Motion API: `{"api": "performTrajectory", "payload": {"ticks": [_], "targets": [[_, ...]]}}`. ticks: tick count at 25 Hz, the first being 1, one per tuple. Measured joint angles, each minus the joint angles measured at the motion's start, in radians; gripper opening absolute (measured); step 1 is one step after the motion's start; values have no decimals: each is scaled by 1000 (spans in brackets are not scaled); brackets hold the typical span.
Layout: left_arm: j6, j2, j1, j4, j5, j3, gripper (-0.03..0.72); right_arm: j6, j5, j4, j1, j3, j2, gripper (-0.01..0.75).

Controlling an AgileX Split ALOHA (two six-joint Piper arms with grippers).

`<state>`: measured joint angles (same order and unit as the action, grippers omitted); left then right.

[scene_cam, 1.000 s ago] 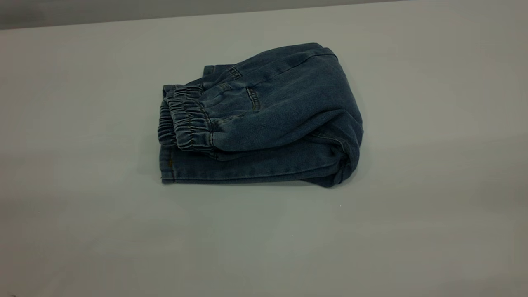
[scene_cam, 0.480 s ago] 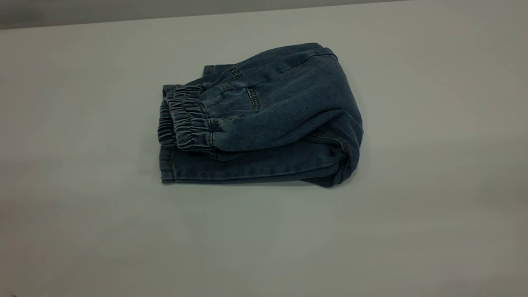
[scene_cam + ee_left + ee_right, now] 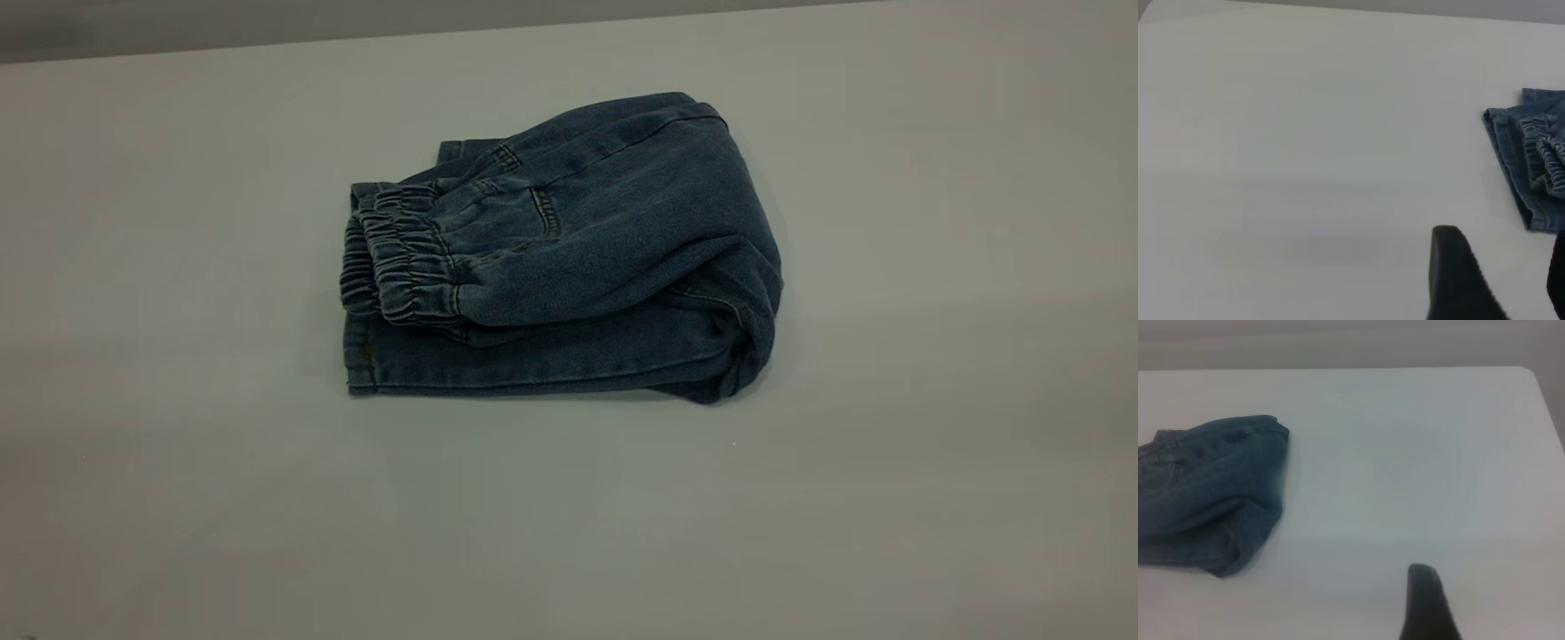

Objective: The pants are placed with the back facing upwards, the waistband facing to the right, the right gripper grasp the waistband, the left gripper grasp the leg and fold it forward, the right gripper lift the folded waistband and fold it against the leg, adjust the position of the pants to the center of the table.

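Denim pants (image 3: 569,258) lie folded mid-frame on the table (image 3: 933,444), waistband (image 3: 391,267) at their left; both grippers are withdrawn, their state impossible to tell. A further nudge might unroll the bulky top fold

- No legible text, label, brand, number or sign anywhere
- Nothing readable on the folded denim pants (image 3: 569,258); none on the white table (image 3: 178,489) either
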<state>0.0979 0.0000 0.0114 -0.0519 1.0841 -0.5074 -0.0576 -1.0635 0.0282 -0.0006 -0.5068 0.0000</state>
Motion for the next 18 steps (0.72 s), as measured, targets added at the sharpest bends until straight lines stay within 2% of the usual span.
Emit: {"api": "performTrajectory", "payload": {"ticks": [18], "targets": [[0,0,0,0,-1,0,326,-1,0,0,0,0,0,388]]}}
